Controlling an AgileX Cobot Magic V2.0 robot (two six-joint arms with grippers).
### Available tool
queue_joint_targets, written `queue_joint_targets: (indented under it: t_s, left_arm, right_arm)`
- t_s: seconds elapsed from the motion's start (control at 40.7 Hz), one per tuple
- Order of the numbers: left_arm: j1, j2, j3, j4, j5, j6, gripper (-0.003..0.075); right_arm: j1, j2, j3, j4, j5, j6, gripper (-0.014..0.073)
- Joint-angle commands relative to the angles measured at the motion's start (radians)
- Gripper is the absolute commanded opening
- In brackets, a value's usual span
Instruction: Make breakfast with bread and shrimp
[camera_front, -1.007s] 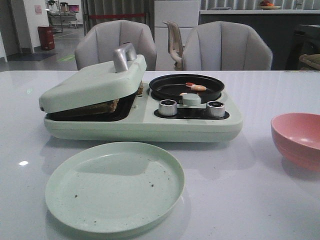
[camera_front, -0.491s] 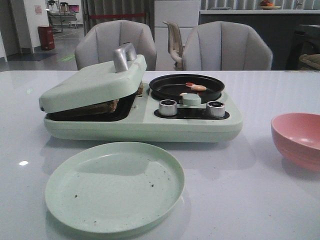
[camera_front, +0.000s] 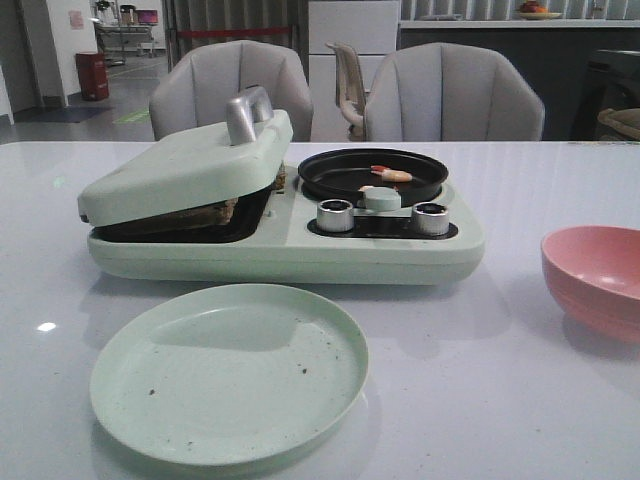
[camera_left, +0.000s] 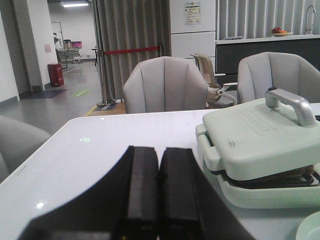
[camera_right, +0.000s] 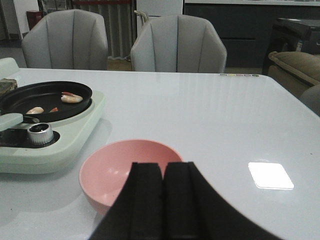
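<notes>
Table (camera_front: 520, 400): two shrimp (camera_right: 71, 98) (maybe), one plate (camera_front: 229, 373), one bowl (camera_front: 594, 278).

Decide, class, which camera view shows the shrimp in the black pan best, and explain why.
The right wrist view: it looks down into the black pan, showing a whole shrimp and a second pale piece beside it. The front view shows one shrimp clearly and only part of another piece. The left wrist view shows no shrimp.
</notes>
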Motion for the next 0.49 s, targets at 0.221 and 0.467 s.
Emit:
queue_joint_targets:
  t_s: [0.221, 0.467]
  left_arm:
    - [0.001, -0.021, 0.007, -0.008, -0.091, -0.01, 0.0101]
    - [0.001, -0.021, 0.007, -0.008, -0.091, -0.01, 0.0101]
  right_arm:
    - [-0.006, -0.023, -0.018, 0.036, -0.186, -0.006, 0.0036]
    - [-0.006, -0.023, -0.018, 0.036, -0.186, -0.006, 0.0036]
